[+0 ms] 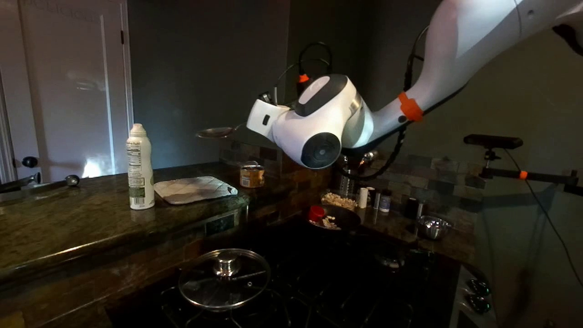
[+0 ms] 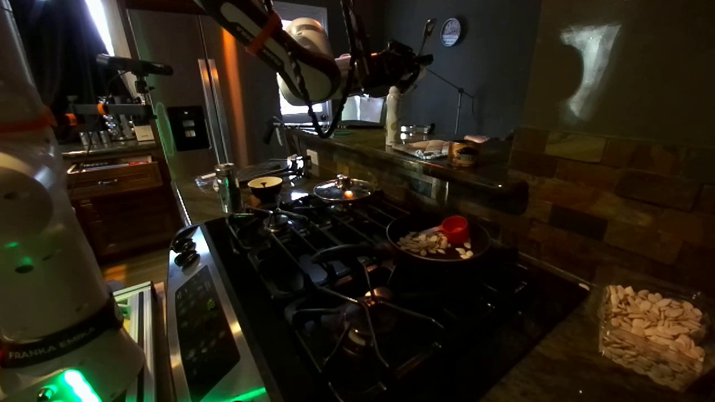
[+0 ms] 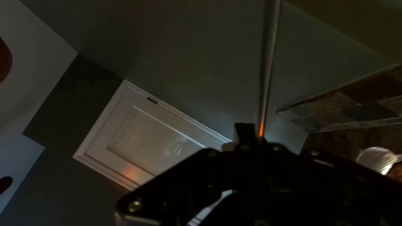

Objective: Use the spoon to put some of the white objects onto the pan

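The spoon (image 1: 216,132) is clamped by its handle in my gripper (image 3: 256,141). Long axis: in an exterior view it runs out to the left of the frame; in the wrist view the shaft runs almost straight up from the gripper. Whether it carries a load I cannot make out. In an exterior view the pan (image 2: 479,237) lies below my gripper, holding some white seeds (image 2: 422,242) and a red cup (image 2: 455,229). A larger heap of seeds fills a clear tub (image 2: 642,360) at lower right of that frame, well apart from the gripper. Governing relation, as I judge it: the spoon points away from the tub. Before scooping, I should swing it round toward the tub, lower it tip first into the seeds, then carry it level to the pan.
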`<state>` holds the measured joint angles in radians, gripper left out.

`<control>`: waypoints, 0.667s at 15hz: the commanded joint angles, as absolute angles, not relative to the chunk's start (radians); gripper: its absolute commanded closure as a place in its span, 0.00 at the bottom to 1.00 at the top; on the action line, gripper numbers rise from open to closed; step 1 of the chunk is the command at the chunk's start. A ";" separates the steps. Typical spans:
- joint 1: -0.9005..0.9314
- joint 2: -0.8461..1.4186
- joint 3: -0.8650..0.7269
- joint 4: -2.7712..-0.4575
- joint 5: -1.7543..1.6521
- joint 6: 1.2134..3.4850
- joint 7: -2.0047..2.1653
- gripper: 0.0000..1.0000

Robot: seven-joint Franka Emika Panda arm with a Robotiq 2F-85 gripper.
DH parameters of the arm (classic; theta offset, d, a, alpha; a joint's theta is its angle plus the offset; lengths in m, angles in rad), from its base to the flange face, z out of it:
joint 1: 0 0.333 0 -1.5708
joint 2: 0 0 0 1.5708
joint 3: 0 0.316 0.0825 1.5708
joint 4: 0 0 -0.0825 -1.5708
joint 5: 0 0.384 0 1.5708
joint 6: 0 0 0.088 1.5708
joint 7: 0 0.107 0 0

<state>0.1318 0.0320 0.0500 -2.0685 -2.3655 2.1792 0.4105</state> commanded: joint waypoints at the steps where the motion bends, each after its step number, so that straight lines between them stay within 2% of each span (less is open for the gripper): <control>1: 0.114 0.065 0.072 -2.019 -2.363 2.188 0.407 0.97; 5: 0.110 0.116 0.074 -1.954 -2.363 2.198 0.406 0.99; 10: 0.101 0.292 0.085 -1.725 -2.251 2.190 0.414 0.99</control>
